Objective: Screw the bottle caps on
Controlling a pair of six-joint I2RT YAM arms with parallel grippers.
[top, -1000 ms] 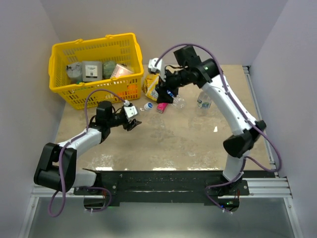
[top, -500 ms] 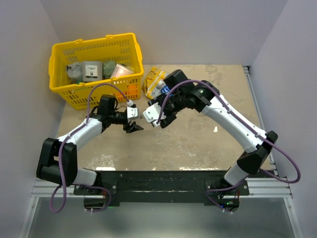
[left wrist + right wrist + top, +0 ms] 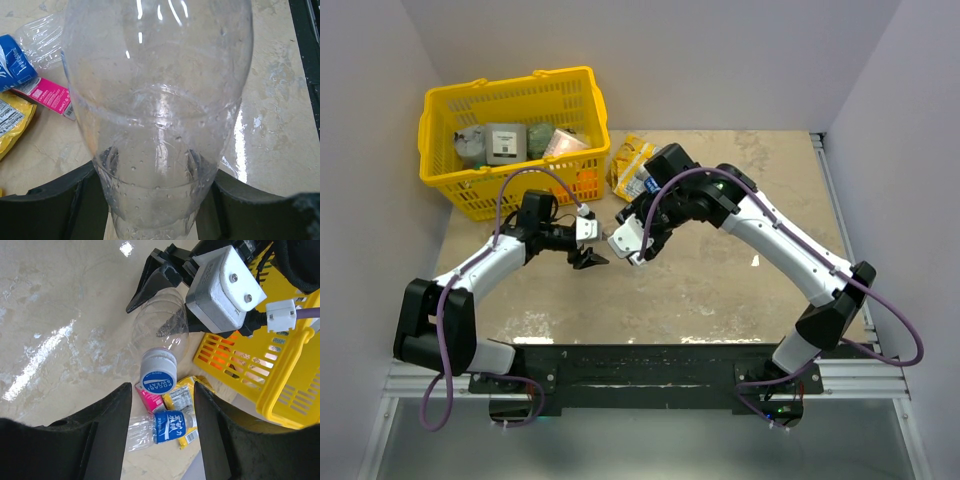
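My left gripper (image 3: 588, 254) (image 3: 155, 200) is shut on a clear plastic bottle (image 3: 155, 100), gripping it near its base and holding it above the table. In the right wrist view this bottle (image 3: 162, 325) carries a whitish cap with a blue top (image 3: 157, 376) on its neck. My right gripper (image 3: 628, 240) (image 3: 161, 388) is open, its fingers (image 3: 107, 430) standing to either side of that cap and apart from it. A second bottle with a dark blue label (image 3: 172, 426) (image 3: 15, 67) lies on the table. The third bottle and the other caps are out of view.
A pink packet (image 3: 149, 399) (image 3: 47, 95) and a yellow snack packet (image 3: 632, 160) (image 3: 182, 392) lie beside the blue-labelled bottle. A yellow basket (image 3: 438, 115) (image 3: 280, 390) with several items stands at the back left. Grey walls enclose the table.
My right arm swung from the back of the table down to my left gripper and now faces the held bottle's cap. My left gripper shifted slightly right with the bottle.
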